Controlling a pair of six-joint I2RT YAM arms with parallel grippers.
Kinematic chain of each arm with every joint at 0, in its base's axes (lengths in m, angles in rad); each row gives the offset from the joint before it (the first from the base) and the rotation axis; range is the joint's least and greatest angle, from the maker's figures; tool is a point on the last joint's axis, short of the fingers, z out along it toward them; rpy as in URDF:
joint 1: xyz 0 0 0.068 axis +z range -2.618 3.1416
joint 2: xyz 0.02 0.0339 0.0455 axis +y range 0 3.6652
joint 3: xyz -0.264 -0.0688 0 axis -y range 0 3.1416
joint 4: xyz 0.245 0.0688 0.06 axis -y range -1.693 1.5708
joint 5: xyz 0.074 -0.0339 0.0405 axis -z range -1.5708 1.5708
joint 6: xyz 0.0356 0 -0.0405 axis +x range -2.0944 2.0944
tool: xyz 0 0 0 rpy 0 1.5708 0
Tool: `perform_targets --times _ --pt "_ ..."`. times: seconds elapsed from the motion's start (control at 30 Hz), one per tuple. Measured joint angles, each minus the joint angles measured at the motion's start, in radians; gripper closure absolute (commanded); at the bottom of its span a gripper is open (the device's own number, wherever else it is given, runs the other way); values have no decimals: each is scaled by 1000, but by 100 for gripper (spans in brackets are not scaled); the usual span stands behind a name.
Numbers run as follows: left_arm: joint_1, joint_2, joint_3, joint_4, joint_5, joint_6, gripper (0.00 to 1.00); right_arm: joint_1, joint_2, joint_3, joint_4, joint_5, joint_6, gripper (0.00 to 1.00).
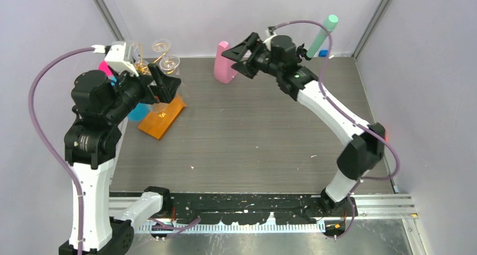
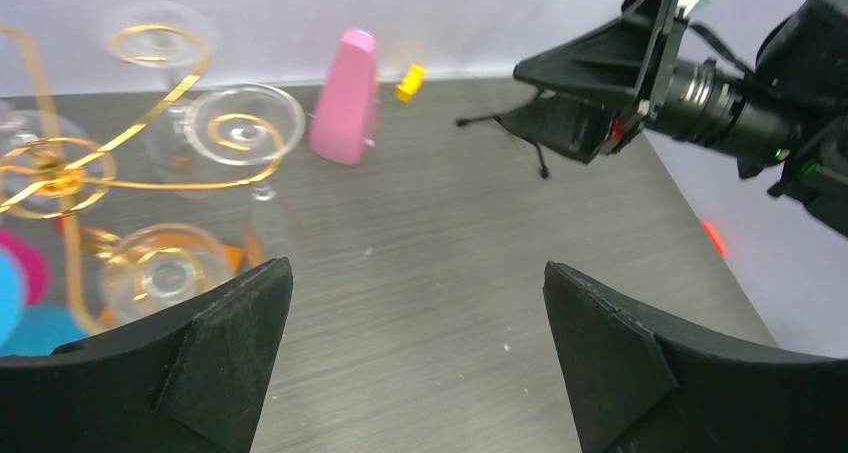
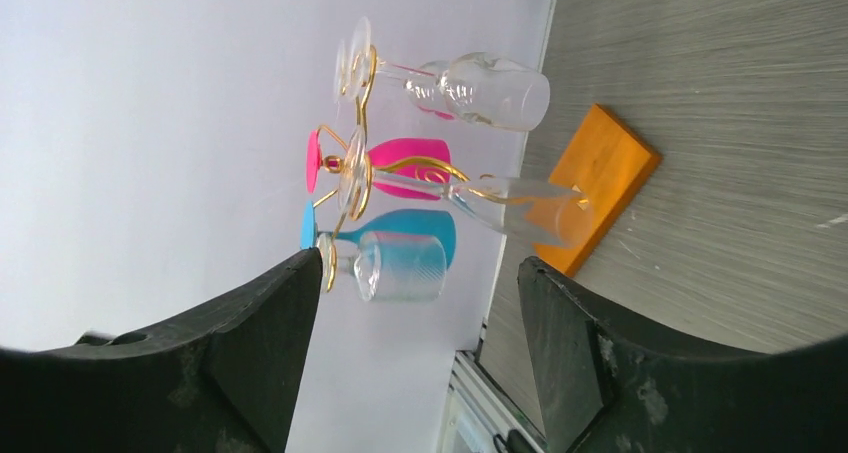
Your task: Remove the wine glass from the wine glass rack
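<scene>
Just ahead and left of the left gripper (image 2: 415, 273), the wine glass rack (image 2: 60, 168) stands on its orange wooden base. Clear wine glasses (image 2: 245, 123), a pink glass (image 3: 400, 153) and a blue glass (image 3: 410, 223) hang from it upside down, all empty. These jaws gape wide, holding nothing. The right gripper (image 3: 420, 263), likewise open and empty, faces the rack from well across the grey wood-grain table (image 1: 253, 137), with pale walls around.

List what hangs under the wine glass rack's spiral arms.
Right wrist view: four clear glasses, one pink glass and one blue glass hang bowl-down from the rack. From above, the left arm partly covers them.
</scene>
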Motion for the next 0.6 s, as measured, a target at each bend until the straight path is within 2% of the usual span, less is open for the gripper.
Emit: perform_targets --times 0.2,0.4,0.6 --pt "0 -67 2 3 -176 0 0 93 228 224 12 47 69 25" --pt "0 -152 -72 35 -267 -1 0 144 402 476 -40 61 72 38" --pt "0 -162 -102 62 -315 -2 0 153 539 684 -105 45 76 37"
